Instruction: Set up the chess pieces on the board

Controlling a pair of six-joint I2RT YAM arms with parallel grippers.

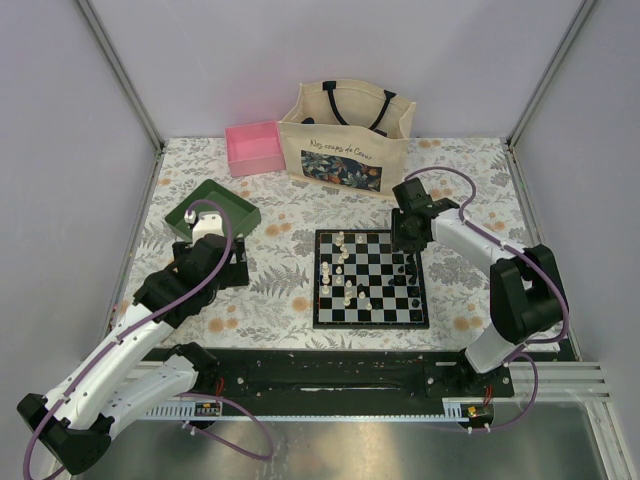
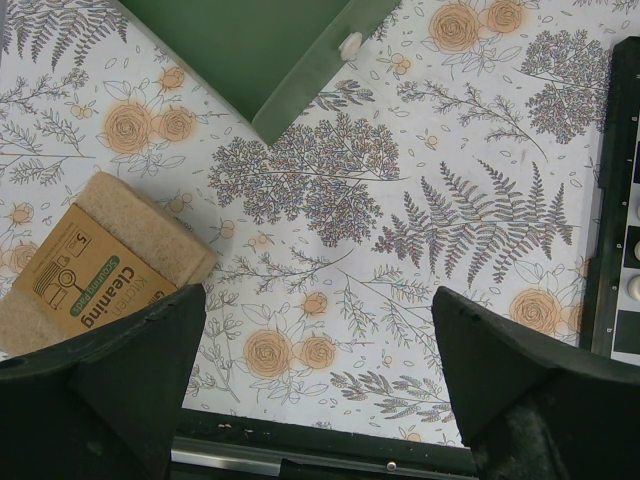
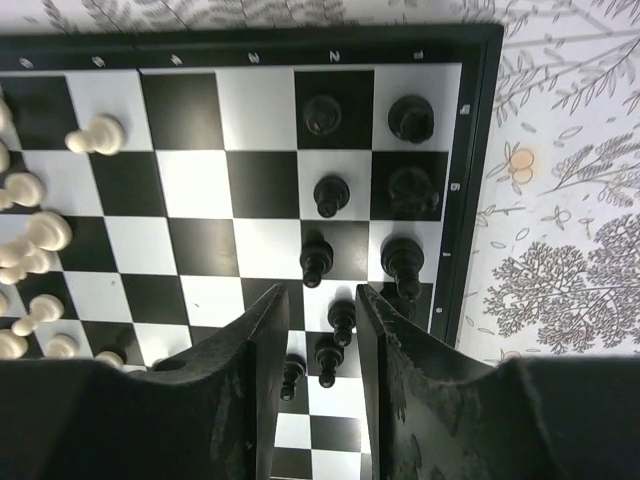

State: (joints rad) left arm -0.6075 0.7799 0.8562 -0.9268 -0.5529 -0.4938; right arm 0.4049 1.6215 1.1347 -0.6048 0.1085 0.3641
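Observation:
The board [image 1: 370,322] lies at mid-table, and its checkered squares fill the right wrist view. Cream-white chess pieces [image 1: 340,262] stand scattered on its left half [image 3: 97,133]. Black pieces [image 1: 412,285] stand along its right side. My right gripper [image 1: 409,258] hovers over that side, partly open [image 3: 320,300]. Its jaws stand a little apart, with a black pawn [image 3: 342,322] upright on the board in the gap, touching neither finger. My left gripper [image 1: 225,262] is wide open over bare tablecloth [image 2: 315,330], left of the board.
A green tray [image 1: 232,205] sits just beyond the left gripper, its corner [image 2: 270,110] near. A boxed scouring pad [image 2: 95,270] lies beside the left finger. A pink box [image 1: 254,147] and a tote bag [image 1: 345,140] stand at the back.

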